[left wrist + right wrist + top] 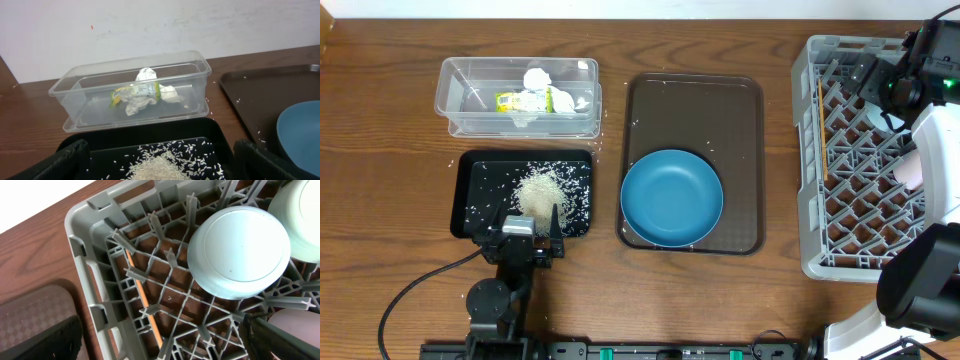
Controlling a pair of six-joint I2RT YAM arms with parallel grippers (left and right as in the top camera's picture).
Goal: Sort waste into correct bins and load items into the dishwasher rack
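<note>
The crumpled white tissue [538,80] and the yellow-green wrapper [525,100] lie in the clear tub [455,110]; both also show in the left wrist view, tissue [146,75] and wrapper [140,90]. The rice heap [540,187] lies on the black tray [470,215]. My left gripper [532,238] is open and empty at the tray's front edge, its fingers either side of the rice [162,167]. The deep-blue dish [672,197] sits on the brown tray. My right gripper [162,340] is open and empty over the grey rack [815,255]. The rack holds the light-blue bowl [239,250], mint-green bowl [306,225], pink cup [295,322] and wooden stick [145,302].
The dark brown serving tray [745,100] lies between the bins and the rack, with stray rice grains on it. Loose grains are scattered on the table around the black tray. My right arm [935,190] covers the rack's right side. A cable [410,290] runs along the front left.
</note>
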